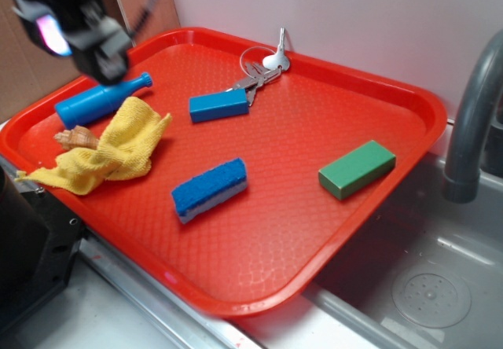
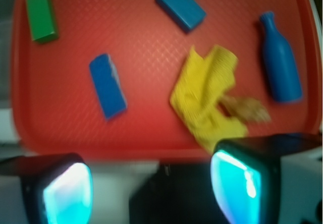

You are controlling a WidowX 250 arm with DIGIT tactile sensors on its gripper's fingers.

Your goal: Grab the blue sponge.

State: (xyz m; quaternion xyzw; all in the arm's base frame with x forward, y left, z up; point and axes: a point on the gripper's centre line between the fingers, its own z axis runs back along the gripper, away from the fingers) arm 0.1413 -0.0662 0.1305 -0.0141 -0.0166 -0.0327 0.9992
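Beside blue sponge (image 1: 210, 189) – yellow cloth (image 1: 118, 148)

The tool (image 1: 75, 27) hangs high in the upper left of the exterior view, a blurred black body with a pale pink-white glow on its left side and a dark cable running up and to the right behind it. In the wrist view its two fingers (image 2: 65, 191) stand at the bottom edge, black-framed with glowing cyan inner pads, set wide apart with nothing between them. Both fingers are out of focus, and the tool touches nothing
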